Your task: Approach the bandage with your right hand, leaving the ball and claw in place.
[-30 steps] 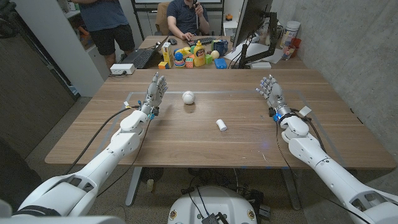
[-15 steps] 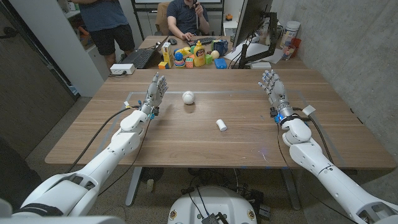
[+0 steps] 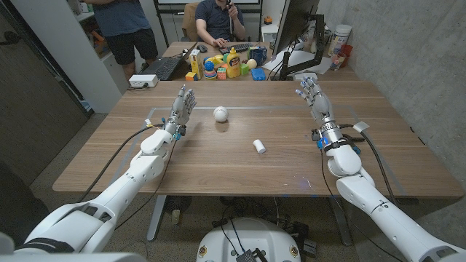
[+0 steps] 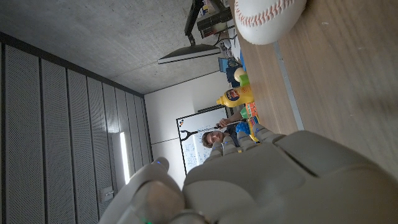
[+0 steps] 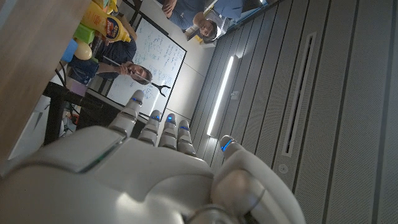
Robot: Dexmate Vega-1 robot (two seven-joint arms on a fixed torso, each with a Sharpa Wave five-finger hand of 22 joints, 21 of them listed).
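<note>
Two robot hands stand over a wooden table (image 3: 218, 156), and neither holds anything. The right hand (image 3: 313, 100) is raised on the table's right side, its fingers apart and reaching toward the far edge, near the foot of a dark monitor (image 3: 295, 33). From the right wrist view the palm of this hand (image 5: 137, 180) shows with its fingertips (image 5: 134, 99) spread against a grey slatted wall. The bandage (image 3: 258, 146), a small white roll, lies on its side near the middle of the table, well apart from the right hand and nearer the robot than the ball. The ball (image 3: 220, 113), a white baseball with red stitching, rests farther back, just right of the left hand (image 3: 182, 105), which is likewise upright with fingers spread and empty. In the left wrist view the ball (image 4: 267, 18) sits on the wood beyond that hand's palm (image 4: 273, 180). Toys and bottles (image 3: 226, 64) crowd a second desk behind, where two people are.
</note>
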